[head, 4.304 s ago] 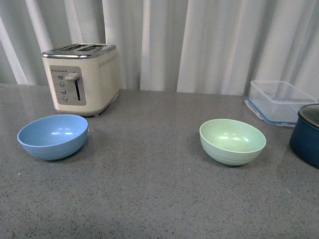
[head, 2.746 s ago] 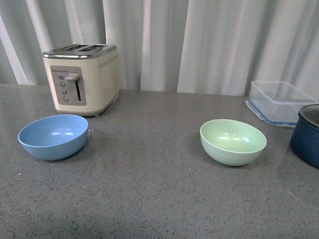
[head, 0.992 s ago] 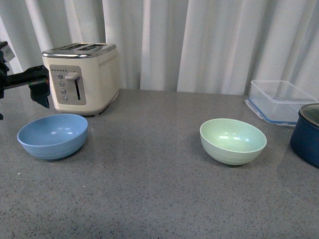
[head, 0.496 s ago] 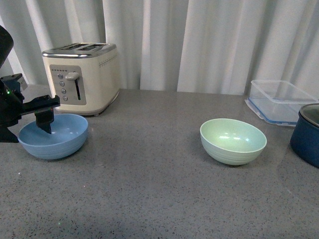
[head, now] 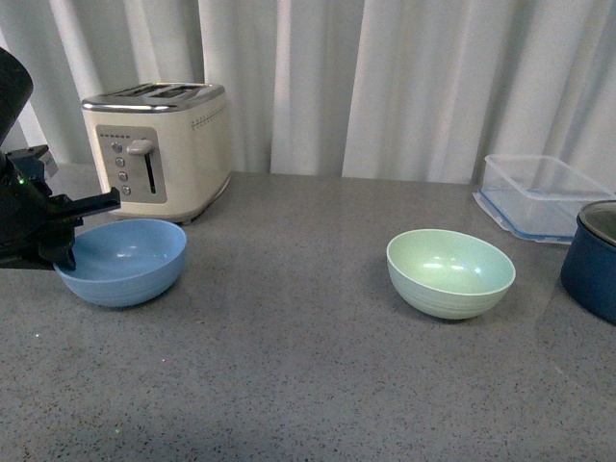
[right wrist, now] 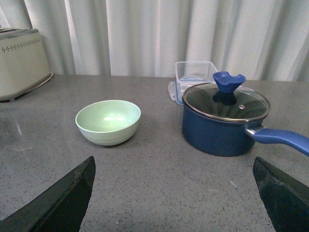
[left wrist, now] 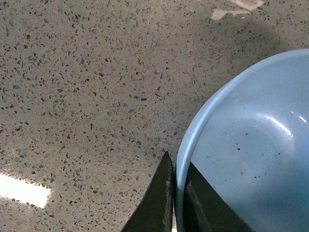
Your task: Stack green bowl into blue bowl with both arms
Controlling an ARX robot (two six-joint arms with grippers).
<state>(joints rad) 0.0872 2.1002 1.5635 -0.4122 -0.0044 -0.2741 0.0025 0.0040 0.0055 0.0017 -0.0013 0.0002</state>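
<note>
The blue bowl (head: 123,261) sits on the grey counter at the left, in front of the toaster. My left gripper (head: 65,252) is shut on its left rim. In the left wrist view the two black fingers pinch the rim of the blue bowl (left wrist: 251,159), one finger inside and one outside, at my left gripper (left wrist: 177,203). The green bowl (head: 449,272) sits upright at the centre right, untouched. It also shows in the right wrist view (right wrist: 108,122). My right gripper (right wrist: 174,203) is open and empty, well short of the green bowl, and does not show in the front view.
A cream toaster (head: 159,149) stands behind the blue bowl. A clear blue-rimmed plastic container (head: 539,197) and a dark navy pot (head: 590,260) with a glass lid (right wrist: 226,100) and a blue handle stand at the right. White curtains hang behind the counter.
My left arm came in from the left, lowered to the blue bowl and closed on its rim. The bowl has shifted a little to the right. The green bowl has not moved.
</note>
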